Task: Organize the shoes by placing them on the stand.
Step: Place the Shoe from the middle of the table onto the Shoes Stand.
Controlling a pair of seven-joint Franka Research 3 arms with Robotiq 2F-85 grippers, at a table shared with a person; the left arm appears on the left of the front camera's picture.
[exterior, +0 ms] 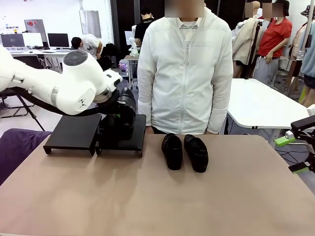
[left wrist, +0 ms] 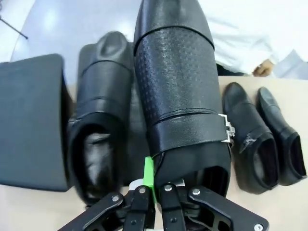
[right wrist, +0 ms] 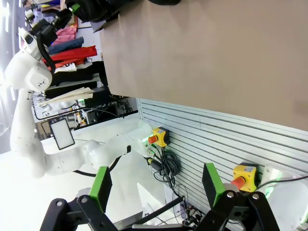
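Shoe (left wrist: 175, 86) in L claw (left wrist: 155, 185), prob. touching neighbour shoe (left wrist: 101, 120).

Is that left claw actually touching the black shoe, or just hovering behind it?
Touching. The left wrist view shows the left gripper shut on the heel rim of the shoe, green pad pressed against the leather.

My front camera sits on the robot's side, between the arms, and looks slightly down across the table (exterior: 221, 196) at the person (exterior: 184, 73) opposite. My left wrist camera looks steeply down, very near a shoe (left wrist: 178, 96) over the stand (left wrist: 29, 120). It shares the stand and the two loose shoes (left wrist: 264, 139) with the front view. My right wrist camera, rolled sideways beyond the table's edge, faces along the tabletop toward the left arm (right wrist: 29, 77), which the front view also catches.
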